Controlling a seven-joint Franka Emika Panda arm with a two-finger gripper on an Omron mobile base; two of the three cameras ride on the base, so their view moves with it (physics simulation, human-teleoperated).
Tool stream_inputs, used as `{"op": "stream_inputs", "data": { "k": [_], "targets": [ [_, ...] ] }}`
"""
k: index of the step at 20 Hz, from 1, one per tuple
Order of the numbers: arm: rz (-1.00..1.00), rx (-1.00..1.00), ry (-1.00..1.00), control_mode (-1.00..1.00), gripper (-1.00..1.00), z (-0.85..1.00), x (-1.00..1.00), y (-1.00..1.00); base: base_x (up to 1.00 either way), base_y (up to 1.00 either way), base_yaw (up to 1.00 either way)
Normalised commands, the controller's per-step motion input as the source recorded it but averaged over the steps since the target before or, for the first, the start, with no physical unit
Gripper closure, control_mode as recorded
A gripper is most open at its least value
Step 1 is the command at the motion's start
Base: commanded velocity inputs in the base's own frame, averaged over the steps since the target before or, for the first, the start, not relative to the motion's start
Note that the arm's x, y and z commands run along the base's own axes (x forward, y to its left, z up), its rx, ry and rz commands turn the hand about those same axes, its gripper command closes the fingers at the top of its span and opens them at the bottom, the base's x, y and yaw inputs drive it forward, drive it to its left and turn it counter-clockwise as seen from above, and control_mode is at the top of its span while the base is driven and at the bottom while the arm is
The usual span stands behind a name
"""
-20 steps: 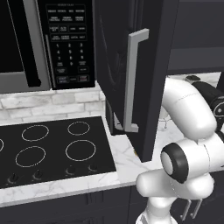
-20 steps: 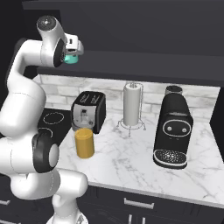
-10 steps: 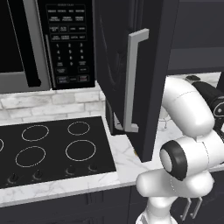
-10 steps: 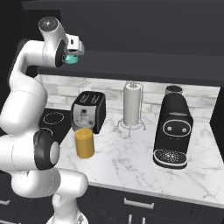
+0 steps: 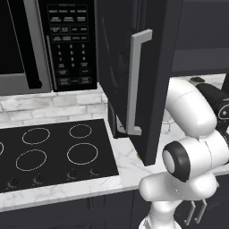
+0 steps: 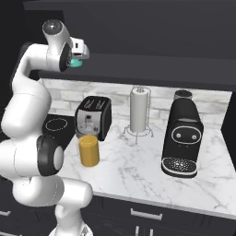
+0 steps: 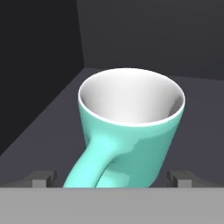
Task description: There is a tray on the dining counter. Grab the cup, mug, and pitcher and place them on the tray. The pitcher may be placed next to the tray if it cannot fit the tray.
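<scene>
A teal mug with a white inside stands upright on a dark cabinet shelf, its handle turned toward the hand. My gripper is open, one fingertip low on each side of the mug, apart from it. In the right base view the gripper is raised high at the upper cabinet, with a bit of teal showing under the hand. The amber-orange pitcher stands on the marble counter in front of the toaster. The cup and the tray are out of view.
A black toaster, a white paper-towel roll and a black coffee machine stand on the counter. An open dark cabinet door hangs beside the microwave, above the black cooktop.
</scene>
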Motion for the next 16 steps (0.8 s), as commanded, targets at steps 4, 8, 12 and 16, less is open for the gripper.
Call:
{"op": "stream_inputs", "data": {
  "k": [4,8,12,16],
  "targets": [
    [0.0,0.0,0.0,-1.0,-1.0,-0.06,0.12,0.02,0.0,0.0,0.0],
    [0.0,0.0,0.0,-1.0,-1.0,-0.06,0.15,0.0,0.0,0.0,0.0],
    [0.0,0.0,0.0,-1.0,-1.0,-0.06,0.16,0.01,0.0,0.0,0.0],
    [0.0,0.0,0.0,-1.0,-1.0,-0.08,0.16,0.02,0.0,0.0,0.0]
  ]
}}
